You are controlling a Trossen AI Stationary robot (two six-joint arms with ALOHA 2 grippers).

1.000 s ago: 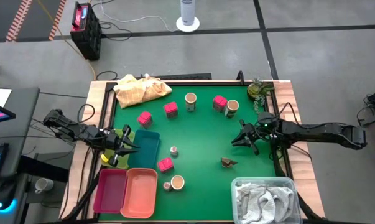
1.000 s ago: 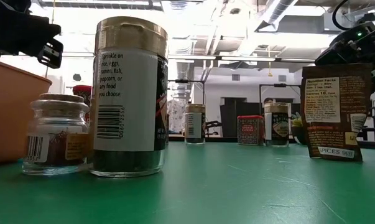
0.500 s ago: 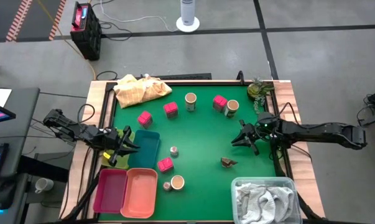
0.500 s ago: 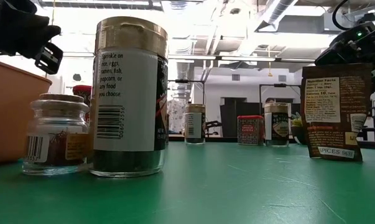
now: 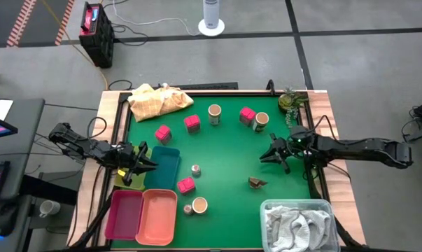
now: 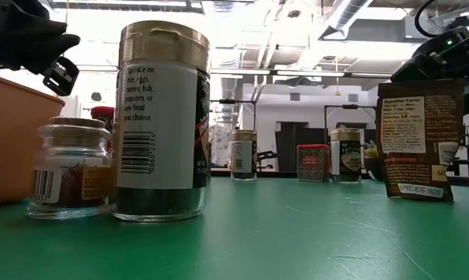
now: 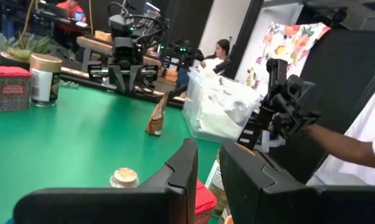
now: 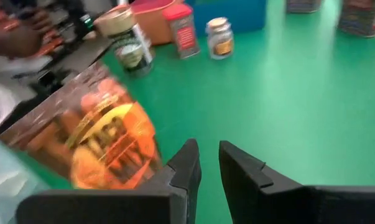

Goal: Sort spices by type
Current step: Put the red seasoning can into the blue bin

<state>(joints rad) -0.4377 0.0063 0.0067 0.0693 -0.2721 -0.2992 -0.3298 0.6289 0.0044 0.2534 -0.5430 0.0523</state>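
The spices are sitting where they were a second ago: three pink-red packets (image 5: 192, 122) and two tan-lidded jars (image 5: 215, 111) along the far part of the green worktop (image 5: 231, 154), a grey-capped jar (image 5: 195, 169) at the middle, another packet and jar near the trays. The brown pouch (image 5: 257, 183) is standing upright on the right, its long axis vertical in the low view.

The left gripper (image 5: 144, 163) is sitting at the left edge of the blue tray (image 5: 165, 168), its fingers (image 7: 181, 171) nearly together, holding nothing. The right gripper (image 5: 270, 155) is hovering at the right, fingers (image 8: 187, 165) likewise almost together and empty.

A yellow cloth (image 5: 158, 101) is lying at the far left corner, a towel bin (image 5: 298, 224) near right. Grey floor is surrounding the worktop.
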